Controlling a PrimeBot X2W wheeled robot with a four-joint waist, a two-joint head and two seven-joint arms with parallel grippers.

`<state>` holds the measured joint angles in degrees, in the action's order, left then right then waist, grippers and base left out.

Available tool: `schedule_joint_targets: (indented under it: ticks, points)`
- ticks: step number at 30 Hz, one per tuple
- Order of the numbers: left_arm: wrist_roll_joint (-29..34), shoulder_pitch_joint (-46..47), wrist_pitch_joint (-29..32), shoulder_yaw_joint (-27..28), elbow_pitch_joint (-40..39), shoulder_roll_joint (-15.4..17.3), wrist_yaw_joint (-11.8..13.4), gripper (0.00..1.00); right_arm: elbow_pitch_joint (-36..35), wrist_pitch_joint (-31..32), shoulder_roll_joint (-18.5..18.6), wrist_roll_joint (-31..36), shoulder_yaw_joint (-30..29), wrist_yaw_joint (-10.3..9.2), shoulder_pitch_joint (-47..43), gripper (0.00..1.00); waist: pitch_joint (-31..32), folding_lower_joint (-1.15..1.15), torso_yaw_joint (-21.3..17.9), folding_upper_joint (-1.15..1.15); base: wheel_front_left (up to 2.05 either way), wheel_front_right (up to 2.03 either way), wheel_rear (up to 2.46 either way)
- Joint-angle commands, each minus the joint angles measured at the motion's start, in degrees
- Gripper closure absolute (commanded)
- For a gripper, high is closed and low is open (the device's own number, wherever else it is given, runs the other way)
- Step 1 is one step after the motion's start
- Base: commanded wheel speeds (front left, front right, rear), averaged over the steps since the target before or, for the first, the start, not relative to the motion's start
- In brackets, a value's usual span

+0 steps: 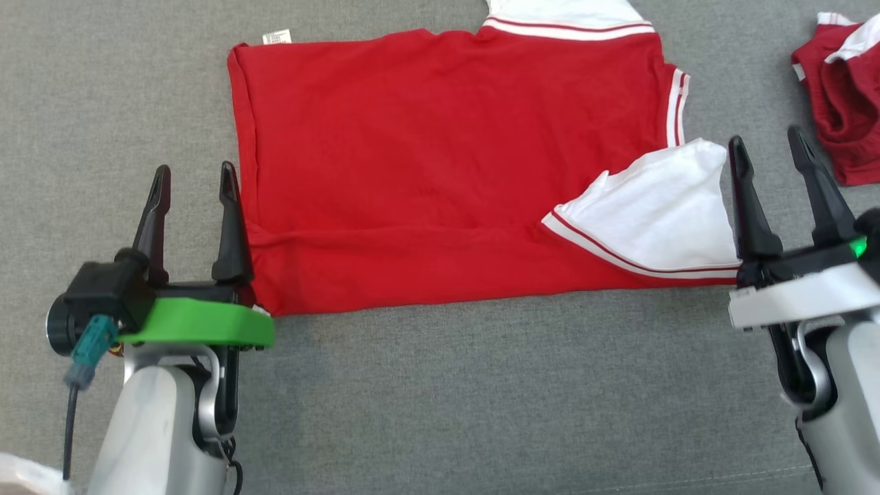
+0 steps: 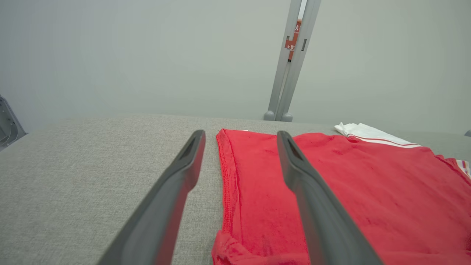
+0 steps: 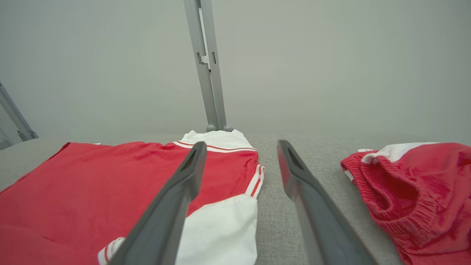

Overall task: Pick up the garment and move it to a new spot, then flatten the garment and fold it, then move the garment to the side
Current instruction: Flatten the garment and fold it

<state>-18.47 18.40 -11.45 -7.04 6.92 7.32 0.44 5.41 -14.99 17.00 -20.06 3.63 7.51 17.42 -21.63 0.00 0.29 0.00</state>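
Between my spread, empty left gripper (image 1: 195, 167) and right gripper (image 1: 766, 136), the red white-sleeved fabric shirt (image 1: 447, 172) lies lengthwise left-to-right.

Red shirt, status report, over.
Left gripper and right gripper: jaws open, empty. Red shirt flat on grey surface, white sleeve folded over. Second red garment apart at right.

A grey woven fabric surface (image 1: 440, 412) fills the foreground, ending at a plain pale wall (image 2: 147, 55). At its right edge lies a crumpled red piece of clothing with white trim and a ribbed band (image 1: 842, 110). An upright grey metal post (image 3: 208, 66) stands at the far edge, bearing a small red label (image 2: 293, 40).
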Motion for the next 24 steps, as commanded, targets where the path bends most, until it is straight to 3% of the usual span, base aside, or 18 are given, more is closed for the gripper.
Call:
schedule_joint_targets:
  ticks: [1,13,24]
  points:
    - [0.66,-1.57,-1.23,0.22,-1.11,-0.24,0.53,0.00,-1.22,-0.20,-0.50,1.19,-0.76,-0.05,-2.15,0.00,1.32,0.00,-0.17,0.00,0.00,0.00,0.00]
    - [2.08,-13.32,-3.01,-0.15,-4.32,-1.26,4.22,0.00,-8.18,1.80,-4.93,4.28,-3.93,-0.06,-15.38,0.00,6.23,0.00,-1.05,0.00,0.00,0.00,0.00]
    - [0.84,-14.83,-1.98,-0.35,-2.95,-0.45,3.86,0.00,-10.43,4.21,-5.85,4.56,-4.64,-0.06,-17.96,0.00,7.24,0.00,-1.06,0.00,0.00,0.00,0.00]
